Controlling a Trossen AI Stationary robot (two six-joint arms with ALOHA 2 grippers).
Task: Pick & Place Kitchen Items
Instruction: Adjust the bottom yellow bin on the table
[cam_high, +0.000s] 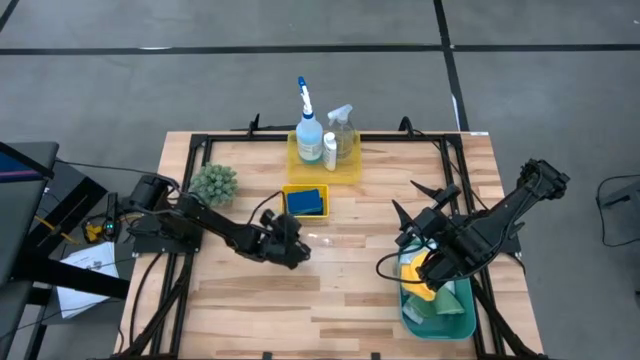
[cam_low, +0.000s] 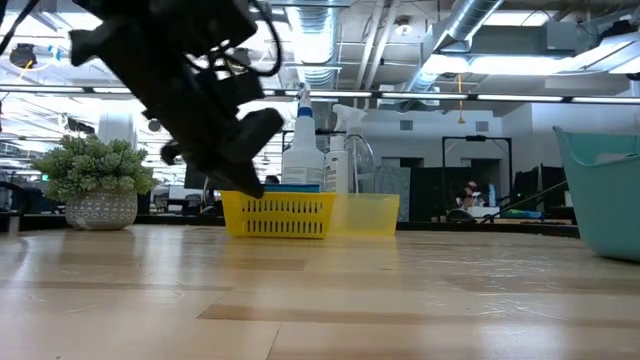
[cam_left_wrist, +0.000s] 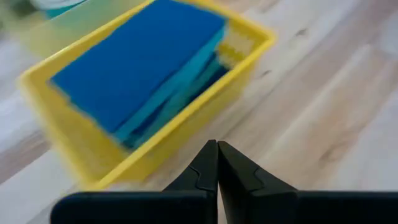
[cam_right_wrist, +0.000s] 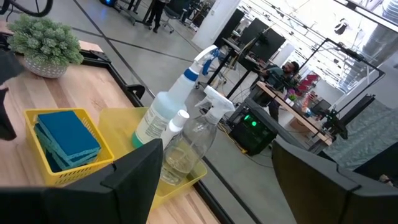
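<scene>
Blue sponges (cam_high: 306, 201) (cam_left_wrist: 143, 68) lie stacked in a small yellow tray (cam_high: 305, 214) at the table's middle. Just near of that tray my left gripper (cam_high: 292, 240) (cam_left_wrist: 217, 147) is shut and empty, slanting down toward it, clear of the tabletop in the low view (cam_low: 248, 180). A blue-white spray bottle (cam_high: 307, 125) (cam_right_wrist: 165, 112), a clear spray bottle (cam_high: 343, 128) (cam_right_wrist: 193, 140) and a small white bottle (cam_high: 329, 150) stand in a larger yellow tray (cam_high: 325, 170) at the far edge. My right gripper (cam_high: 412, 205) (cam_right_wrist: 217, 186) hangs open and empty above the table's right side.
A small green plant (cam_high: 213, 183) (cam_low: 95, 180) in a pot stands far left of the sponge tray. A teal bin (cam_high: 437, 318) (cam_low: 605, 190) holding yellow and green cloths (cam_high: 425, 285) sits at the near right, under my right arm. Bare wood lies between the arms.
</scene>
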